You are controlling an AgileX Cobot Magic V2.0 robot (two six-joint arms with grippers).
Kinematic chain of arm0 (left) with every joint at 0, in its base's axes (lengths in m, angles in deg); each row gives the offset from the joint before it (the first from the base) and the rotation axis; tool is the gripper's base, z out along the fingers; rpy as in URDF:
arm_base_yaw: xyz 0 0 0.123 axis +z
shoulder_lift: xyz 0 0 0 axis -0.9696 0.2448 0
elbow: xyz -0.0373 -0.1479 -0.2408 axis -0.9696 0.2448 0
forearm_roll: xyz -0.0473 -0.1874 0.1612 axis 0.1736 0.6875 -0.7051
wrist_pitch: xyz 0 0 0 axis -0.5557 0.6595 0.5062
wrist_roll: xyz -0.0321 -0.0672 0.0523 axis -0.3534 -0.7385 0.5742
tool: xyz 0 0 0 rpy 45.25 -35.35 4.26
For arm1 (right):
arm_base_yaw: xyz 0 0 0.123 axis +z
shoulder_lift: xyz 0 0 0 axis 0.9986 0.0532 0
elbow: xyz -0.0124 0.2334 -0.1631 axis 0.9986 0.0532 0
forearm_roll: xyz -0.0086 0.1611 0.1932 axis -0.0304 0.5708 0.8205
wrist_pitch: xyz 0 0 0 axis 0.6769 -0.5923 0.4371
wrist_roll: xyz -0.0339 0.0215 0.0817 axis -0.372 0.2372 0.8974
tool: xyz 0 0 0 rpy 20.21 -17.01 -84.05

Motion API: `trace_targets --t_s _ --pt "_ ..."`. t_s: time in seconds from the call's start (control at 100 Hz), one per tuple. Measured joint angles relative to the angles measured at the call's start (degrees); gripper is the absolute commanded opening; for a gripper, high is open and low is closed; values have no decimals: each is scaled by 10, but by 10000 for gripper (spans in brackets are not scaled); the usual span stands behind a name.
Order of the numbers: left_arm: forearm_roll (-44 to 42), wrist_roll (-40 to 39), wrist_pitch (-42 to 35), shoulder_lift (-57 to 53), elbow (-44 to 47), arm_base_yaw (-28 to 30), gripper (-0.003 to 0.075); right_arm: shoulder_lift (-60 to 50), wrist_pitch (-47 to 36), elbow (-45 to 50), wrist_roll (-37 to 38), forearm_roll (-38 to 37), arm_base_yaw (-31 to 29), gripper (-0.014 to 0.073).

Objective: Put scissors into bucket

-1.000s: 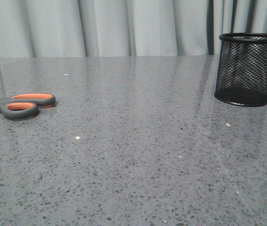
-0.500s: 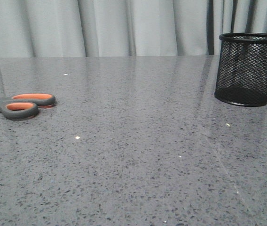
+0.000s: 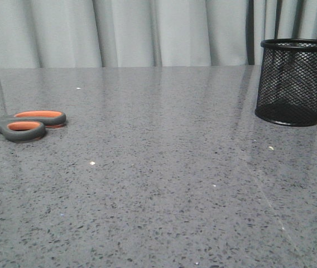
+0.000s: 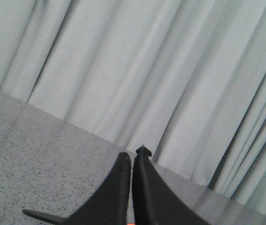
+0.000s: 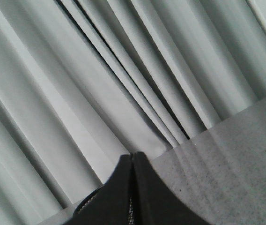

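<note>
Nothing begun yet, judging by the layout: scissors (image 3: 23, 124) flat on the surface (image 3: 164, 184) at about 9 o'clock in the front view, blades running off the left edge and unseen, handles pointing toward the middle; bucket (image 3: 296, 82) upright at about 2 o'clock, well apart from them. Left hand (image 4: 132, 161) pressed together, tips touching, holding nothing, aimed out over the surface toward the curtain (image 3: 119, 30); a speck of orange at that view's lower edge, too small to identify. Right hand (image 5: 132, 161) likewise closed and empty, with what looks like the bucket's rim just below the fingertips. Risks from here, as a guess: no grasp possible without opening first; low, flat handles on a glossy top likely to slide or spin under a pinch; a hold on one loop alone apt to let the blades swing open; a long tool entering a light mesh cup at a slant likely to catch the rim or tip the cup over. Count: one pair of scissors, one bucket, two hands.
</note>
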Motion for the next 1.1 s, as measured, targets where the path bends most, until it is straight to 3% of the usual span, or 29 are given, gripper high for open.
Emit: trace_targets --t_s 0.22,0.4,0.54,0.71,0.89,1.1 --pt "8 -56 5 0 0 0 -20 0 39 -1 7 12 0 -46" --pt "-50 -62 147 17 -42 0 -18 0 192 -54 7 13 0 -46" --pt "-126 -59 194 85 -115 0 20 26 274 -107 -27 13 0 -46" --pt "-156 42 253 191 -204 -27 122 86 396 -190 -115 13 17 -46" --pt "-159 147 355 320 -294 -93 125 145 510 -265 -186 13 40 -46" --pt "-159 281 474 454 -399 -191 130 186 560 -326 -272 15 67 -43"
